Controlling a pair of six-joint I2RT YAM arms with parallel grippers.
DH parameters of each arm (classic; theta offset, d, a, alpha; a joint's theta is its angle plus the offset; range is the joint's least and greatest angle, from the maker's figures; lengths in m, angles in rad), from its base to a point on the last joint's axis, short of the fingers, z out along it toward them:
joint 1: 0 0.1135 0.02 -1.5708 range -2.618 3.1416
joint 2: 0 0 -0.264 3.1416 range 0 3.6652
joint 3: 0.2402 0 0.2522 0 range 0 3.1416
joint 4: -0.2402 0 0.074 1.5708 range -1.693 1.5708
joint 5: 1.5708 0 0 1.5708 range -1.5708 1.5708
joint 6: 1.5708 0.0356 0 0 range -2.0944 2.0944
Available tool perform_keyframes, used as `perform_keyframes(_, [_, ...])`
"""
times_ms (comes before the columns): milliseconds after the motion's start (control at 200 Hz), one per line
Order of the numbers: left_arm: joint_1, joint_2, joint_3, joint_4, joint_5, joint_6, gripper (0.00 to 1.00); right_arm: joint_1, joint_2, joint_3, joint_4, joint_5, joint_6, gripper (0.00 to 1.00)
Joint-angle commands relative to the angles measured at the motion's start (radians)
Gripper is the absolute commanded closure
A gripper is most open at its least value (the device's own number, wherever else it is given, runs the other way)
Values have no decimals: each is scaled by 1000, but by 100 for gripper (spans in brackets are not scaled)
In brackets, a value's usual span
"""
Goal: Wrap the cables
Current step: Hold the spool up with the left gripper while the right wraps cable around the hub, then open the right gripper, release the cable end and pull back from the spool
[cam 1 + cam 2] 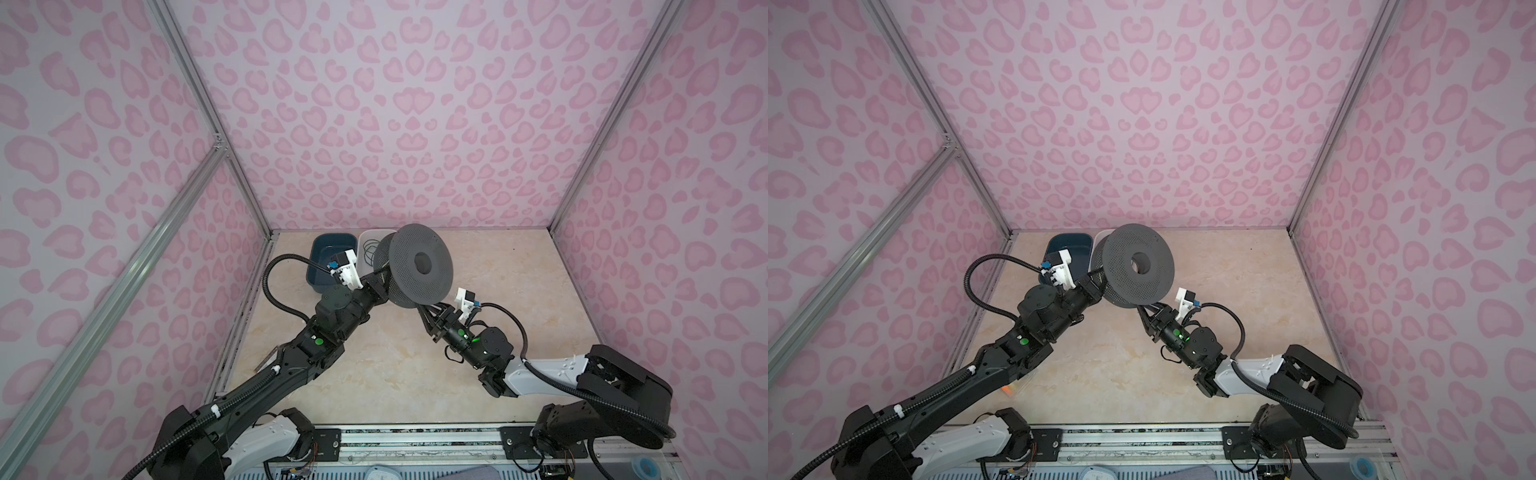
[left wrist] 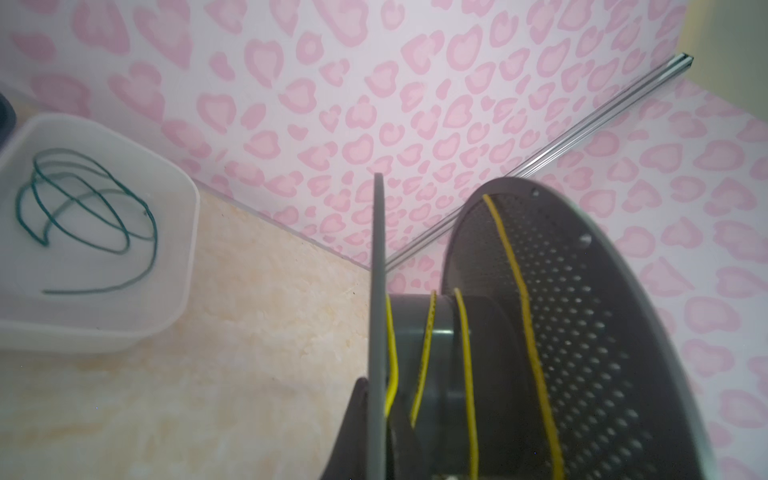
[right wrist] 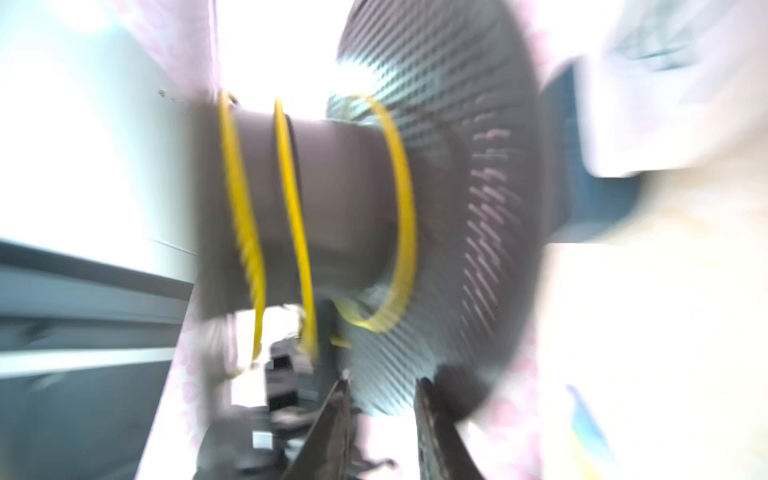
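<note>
The pale yellow thin cable (image 2: 465, 353) winds loosely round the hub of a dark grey perforated plastic spool (image 1: 419, 266); the dark green thin cable (image 2: 83, 199) lies looped in a translucent white tub (image 2: 183, 266) beside the spool. The left gripper (image 2: 376, 399) clenches 1 flange; the right gripper (image 3: 382, 399) has its jaws parted at the other flange, grasping nothing.

Beige marbled tabletop (image 1: 395, 374) — dark blue bin (image 1: 322, 257), white bin (image 2: 124, 332) side by side, far-left corner
</note>
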Motion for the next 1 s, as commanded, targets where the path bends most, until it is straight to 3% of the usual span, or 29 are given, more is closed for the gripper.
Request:
perform_keyframes(0, [23, -15, 16, 64, 47, 24, 96, 0, -63, -34, -222, -6, -54, 66])
perform_keyframes(135, [70, -14, 35, 45, 77, 27, 96, -2, -207, -48, -457, -1, -129, 62])
perform_keyframes(350, [88, -4, 98, -81, 97, 114, 96, -29, -483, -28, -968, 132, -254, 55])
perform_keyframes(455, [88, 8, 137, -173, 125, 166, 96, -104, -601, -14, -1170, 149, -348, 53])
perform_keyframes(585, [88, 0, 150, -251, 188, 206, 96, -260, -704, 21, -1320, 79, -529, 51])
perform_keyframes(755, [73, -47, 128, -350, 199, 269, 97, -365, -763, 105, -1406, 65, -803, 45])
perform_keyframes(900, [-32, -24, 222, -616, -10, 455, 97, -365, -775, 107, -1346, 91, -910, 37])
perform_keyframes(995, [-97, 31, 316, -749, -121, 528, 97, -363, -758, 84, -1211, -56, -1017, 36])
